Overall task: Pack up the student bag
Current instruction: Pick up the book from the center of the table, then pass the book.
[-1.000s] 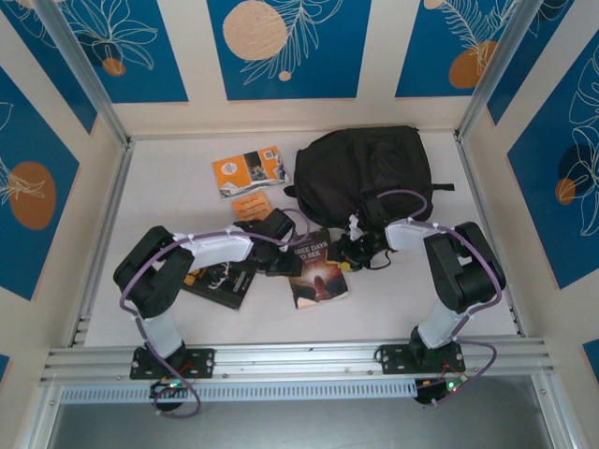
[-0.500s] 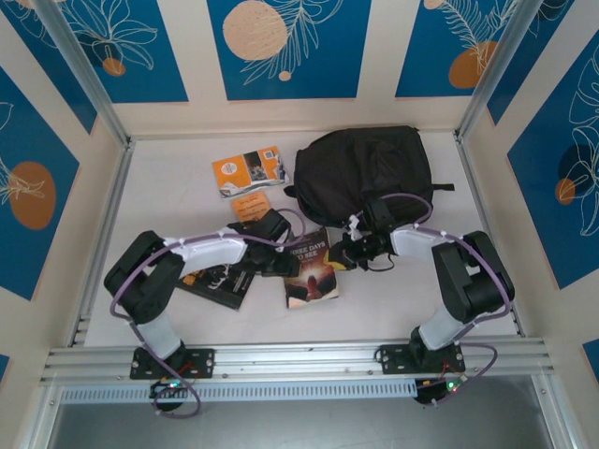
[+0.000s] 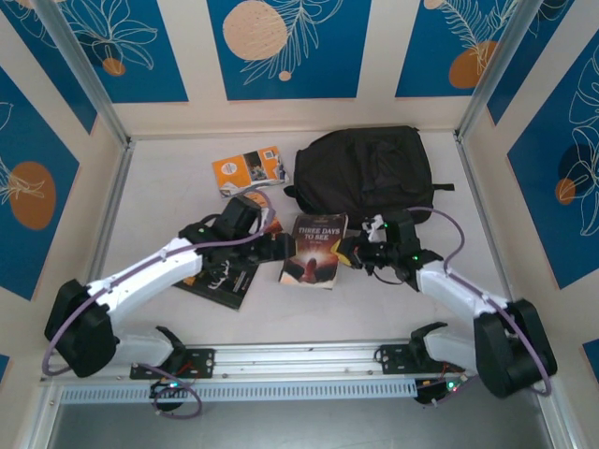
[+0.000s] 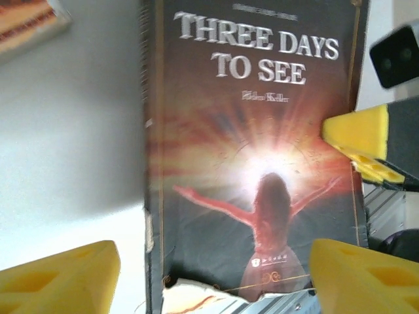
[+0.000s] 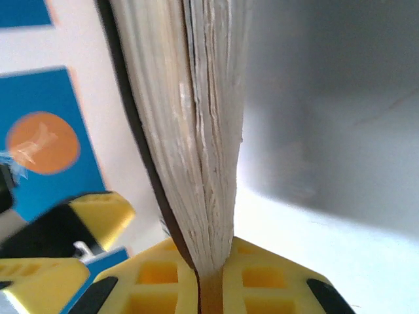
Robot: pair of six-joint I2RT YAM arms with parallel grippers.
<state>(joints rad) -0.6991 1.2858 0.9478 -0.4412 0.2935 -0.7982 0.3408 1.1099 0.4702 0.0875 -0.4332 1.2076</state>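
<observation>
My right gripper is sitting right of the book, my left gripper left; the student bag is lying behind.

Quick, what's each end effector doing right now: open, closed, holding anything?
Left end effector: open, fingers wide apart.
Right end effector: closed on the Three Days to See book.

Black student bag on a white tabletop. The paperback has a dark cover with a red-orange sunburst, a silhouetted figure and silver lettering. The booklet is orange and white. The left pincer is tipped yellow. Blue wall panels carry orange discs and white leaf outlines.
</observation>
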